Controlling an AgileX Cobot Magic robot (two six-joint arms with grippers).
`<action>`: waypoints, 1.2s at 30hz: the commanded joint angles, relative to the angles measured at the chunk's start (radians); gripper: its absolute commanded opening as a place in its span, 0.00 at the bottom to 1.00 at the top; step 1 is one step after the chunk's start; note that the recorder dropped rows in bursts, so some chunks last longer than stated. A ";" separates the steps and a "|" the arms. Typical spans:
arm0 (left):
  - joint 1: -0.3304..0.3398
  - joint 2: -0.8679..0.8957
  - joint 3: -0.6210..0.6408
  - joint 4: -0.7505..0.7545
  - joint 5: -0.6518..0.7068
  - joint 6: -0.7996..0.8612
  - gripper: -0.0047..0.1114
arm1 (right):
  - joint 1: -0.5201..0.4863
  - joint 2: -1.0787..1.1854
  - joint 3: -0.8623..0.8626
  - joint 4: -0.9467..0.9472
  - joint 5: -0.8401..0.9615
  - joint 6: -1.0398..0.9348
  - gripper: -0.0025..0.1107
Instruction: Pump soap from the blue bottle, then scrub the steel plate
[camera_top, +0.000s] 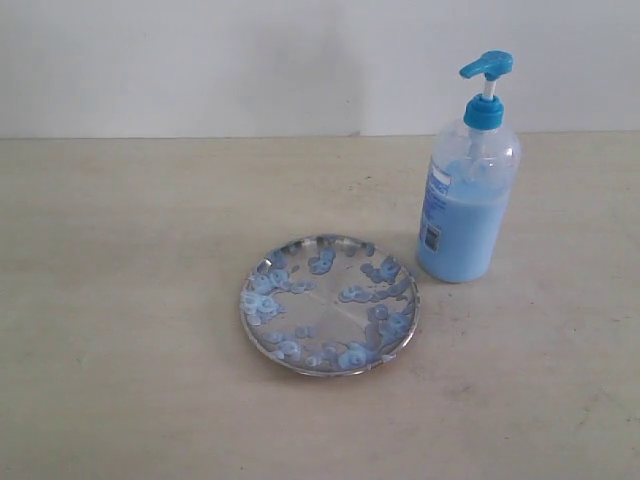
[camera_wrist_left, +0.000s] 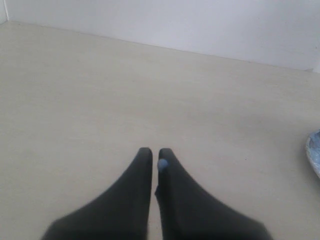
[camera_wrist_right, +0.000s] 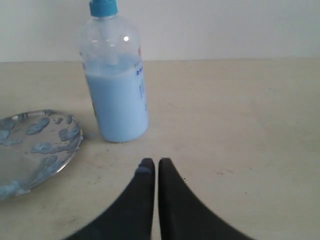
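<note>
"Ahead of the right pincer (camera_wrist_right: 156, 165), what stands?"

"The blue bottle (camera_wrist_right: 117, 100), upright on the table (camera_wrist_right: 240, 125), near the fingertips and slightly to one side. The steel plate (camera_wrist_right: 25, 160) lies further out on that same side, just beside the bottle but apart from it. The jaws stand all but together, a thin slit between them, and hold nothing."

"And the left pincer (camera_wrist_left: 155, 155)?"

"Likewise nearly shut and empty, over bare table. Only the plate's edge shows, well off to one side of it. A small blue dab sits on one fingertip (camera_wrist_left: 162, 164)."

"The plate already carries curls of soap (camera_top: 262, 290). What may go wrong from here?"

"Three hazards, offered as judgement. First, the pump head (camera_top: 487, 65) sits high on a tall, narrow bottle, so a press landing off-centre or at a slant could tip it toward the plate. Second, the bottle stands beside the plate and not over it, so a pumped dose may fall on the table. Third, the plate is shallow, smooth and slick with soap. If it is scrubbed with nothing bracing it, it could skate across the table, and a soap-smeared fingertip would hold its rim poorly."
</note>
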 joint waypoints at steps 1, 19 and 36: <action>0.003 -0.003 0.002 0.004 -0.008 -0.004 0.08 | -0.005 -0.009 -0.001 -0.099 0.014 0.160 0.02; 0.003 -0.003 0.002 0.004 -0.005 -0.004 0.08 | -0.005 -0.009 -0.001 -0.079 0.016 0.065 0.02; -0.019 -0.003 0.002 0.004 -0.002 -0.004 0.08 | -0.005 -0.009 -0.001 -0.079 0.016 0.065 0.02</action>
